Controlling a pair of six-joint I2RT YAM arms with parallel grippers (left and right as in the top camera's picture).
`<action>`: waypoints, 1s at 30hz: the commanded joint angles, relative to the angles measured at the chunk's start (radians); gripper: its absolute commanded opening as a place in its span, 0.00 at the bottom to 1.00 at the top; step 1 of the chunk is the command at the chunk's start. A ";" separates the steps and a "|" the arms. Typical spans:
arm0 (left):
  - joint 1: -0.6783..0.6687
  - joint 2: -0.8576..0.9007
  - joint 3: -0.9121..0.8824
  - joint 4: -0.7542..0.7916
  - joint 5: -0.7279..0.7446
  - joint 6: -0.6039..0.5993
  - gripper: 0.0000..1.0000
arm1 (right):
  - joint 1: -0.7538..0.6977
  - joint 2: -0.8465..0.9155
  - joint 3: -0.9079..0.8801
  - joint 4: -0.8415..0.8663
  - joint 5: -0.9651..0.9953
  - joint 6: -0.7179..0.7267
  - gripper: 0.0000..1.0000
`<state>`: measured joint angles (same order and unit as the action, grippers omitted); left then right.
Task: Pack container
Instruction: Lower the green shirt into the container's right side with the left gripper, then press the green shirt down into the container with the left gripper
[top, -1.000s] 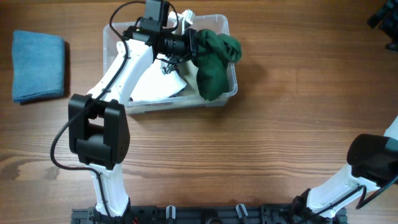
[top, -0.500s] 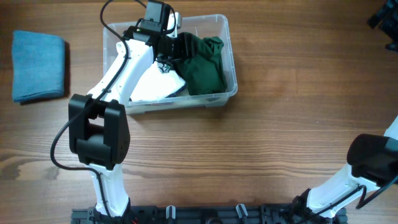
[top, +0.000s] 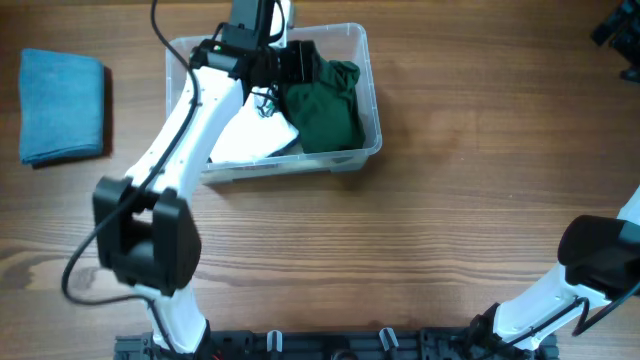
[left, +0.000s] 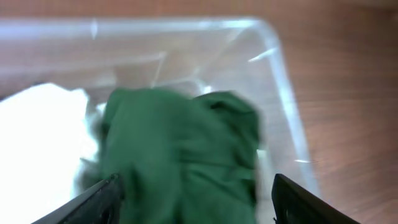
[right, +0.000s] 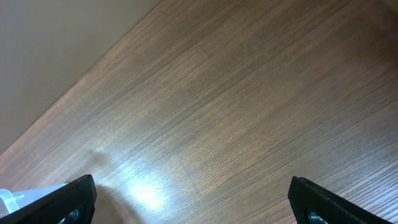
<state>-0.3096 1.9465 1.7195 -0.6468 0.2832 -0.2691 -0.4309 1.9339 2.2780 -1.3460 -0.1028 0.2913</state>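
Above the bench (top: 480, 200): I see the container (top: 290, 166) at the far side, left of centre, green cloth (top: 325, 105) and white cloth (top: 250, 140) inside; left gripper (top: 300, 68) hovers over the green cloth.
Left wrist: left gripper jaws stand apart, holding nothing, with the green cloth lying beneath.
Right wrist: right gripper (right: 193, 199) is spread wide over the bench.

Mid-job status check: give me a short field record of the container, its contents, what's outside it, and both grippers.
container: clear bin, far side of table
inside: green cloth at right end, white item to its left
outside: blue towel, folded, left of container
left gripper: open, above green cloth, holding nothing
right gripper: open, over bare table, empty
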 joint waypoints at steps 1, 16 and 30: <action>-0.044 -0.103 0.003 0.005 -0.012 0.043 0.76 | 0.001 0.006 0.001 0.002 0.010 0.007 1.00; -0.135 0.008 0.002 -0.109 -0.338 0.087 0.17 | 0.001 0.006 0.001 0.001 0.010 0.007 1.00; -0.137 0.311 0.002 -0.063 -0.461 0.082 0.04 | 0.001 0.006 0.001 0.002 0.010 0.008 1.00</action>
<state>-0.4442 2.1807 1.7195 -0.7147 -0.1295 -0.1879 -0.4309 1.9335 2.2784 -1.3460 -0.1028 0.2913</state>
